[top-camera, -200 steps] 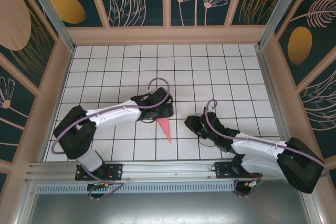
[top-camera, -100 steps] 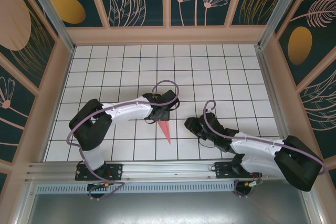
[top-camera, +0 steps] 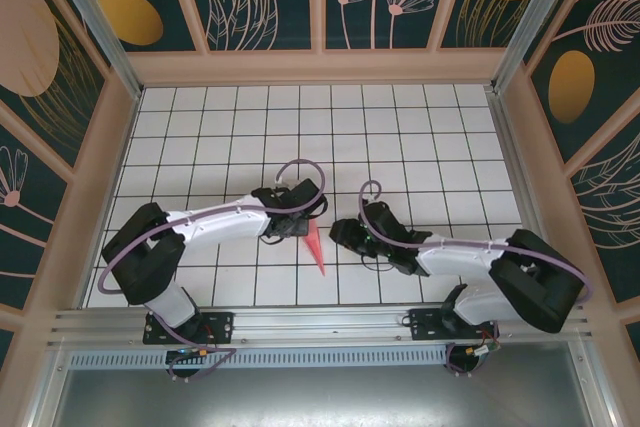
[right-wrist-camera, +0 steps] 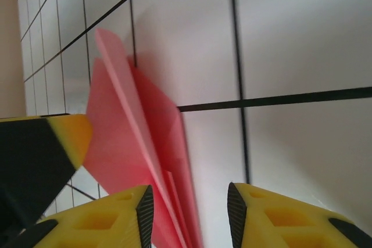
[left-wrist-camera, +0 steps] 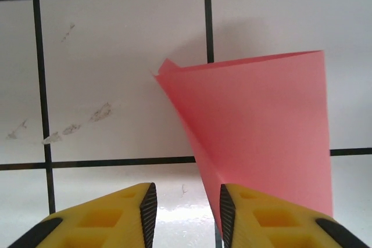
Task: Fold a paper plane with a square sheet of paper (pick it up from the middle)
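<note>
Paper plane (top-camera: 316,247): slim pink dart, seemingly matte | tiles (left-wrist-camera: 104,56): white, scuffed

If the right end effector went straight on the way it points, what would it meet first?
Most likely the paper plane, lying just ahead of the right end effector and reaching partly between its open jaws, though depth is unclear.
</note>
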Action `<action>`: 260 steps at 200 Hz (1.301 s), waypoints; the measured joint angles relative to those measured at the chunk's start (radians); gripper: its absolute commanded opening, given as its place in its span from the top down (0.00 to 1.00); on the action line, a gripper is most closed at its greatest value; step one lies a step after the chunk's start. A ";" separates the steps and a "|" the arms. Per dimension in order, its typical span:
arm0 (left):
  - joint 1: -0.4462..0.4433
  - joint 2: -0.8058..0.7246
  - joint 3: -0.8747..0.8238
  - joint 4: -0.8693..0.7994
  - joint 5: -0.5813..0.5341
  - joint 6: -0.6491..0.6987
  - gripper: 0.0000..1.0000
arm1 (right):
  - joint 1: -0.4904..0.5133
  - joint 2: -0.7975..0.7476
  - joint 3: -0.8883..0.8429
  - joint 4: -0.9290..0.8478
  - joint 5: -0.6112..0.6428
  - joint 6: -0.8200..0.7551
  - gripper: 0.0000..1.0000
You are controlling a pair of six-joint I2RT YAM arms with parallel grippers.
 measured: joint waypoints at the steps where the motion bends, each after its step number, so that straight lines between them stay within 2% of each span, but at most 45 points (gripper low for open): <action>1: 0.000 -0.002 -0.002 0.002 0.000 0.000 0.66 | 0.001 0.004 0.003 0.001 -0.003 -0.003 0.56; 46: 0.000 -0.024 -0.045 0.027 0.001 0.001 0.72 | 0.011 0.111 0.063 0.041 -0.071 -0.054 0.54; 129: 0.000 -0.047 -0.070 0.049 0.002 0.001 0.72 | 0.027 0.227 0.112 0.095 -0.157 -0.092 0.53; 188: 0.000 -0.047 -0.070 0.057 0.002 0.001 0.72 | 0.042 0.274 0.142 0.097 -0.175 -0.111 0.52; 220: 0.000 -0.047 -0.070 0.057 0.002 0.001 0.72 | 0.055 0.274 0.144 0.095 -0.176 -0.126 0.54; 260: 0.000 -0.047 -0.072 0.056 0.000 0.004 0.73 | 0.082 0.309 0.190 0.066 -0.159 -0.153 0.62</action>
